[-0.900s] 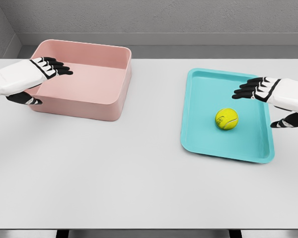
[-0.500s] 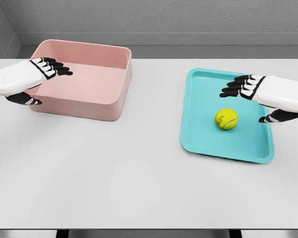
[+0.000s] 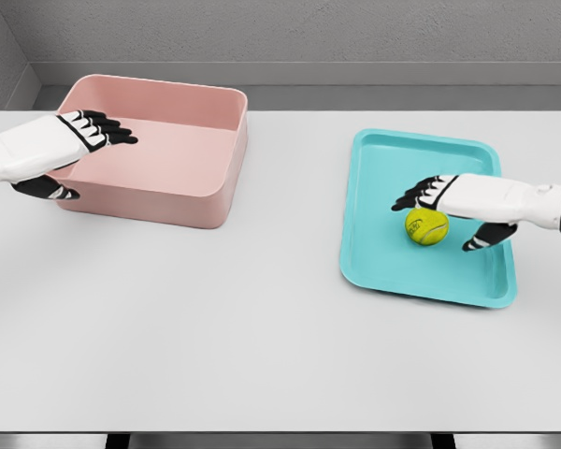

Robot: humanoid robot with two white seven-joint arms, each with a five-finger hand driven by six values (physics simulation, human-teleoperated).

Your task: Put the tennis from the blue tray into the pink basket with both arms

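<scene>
A yellow-green tennis ball (image 3: 426,227) lies in the middle of the blue tray (image 3: 383,262) on the right of the white table. My right hand (image 3: 441,213) reaches in from the right edge and hovers over the ball, black fingers (image 3: 413,196) spread past its far side and the thumb on its near right side; it holds nothing. The pink basket (image 3: 168,192) stands at the far left. My left hand (image 3: 79,154) is held open over the basket's left rim, fingers pointing right.
The white table (image 3: 215,327) spreads wide between basket and tray. A grey wall runs behind the table's far edge.
My right hand has moved left and down across the tray until it is over the tennis ball. The left hand, the ball and the basket have stayed put.
</scene>
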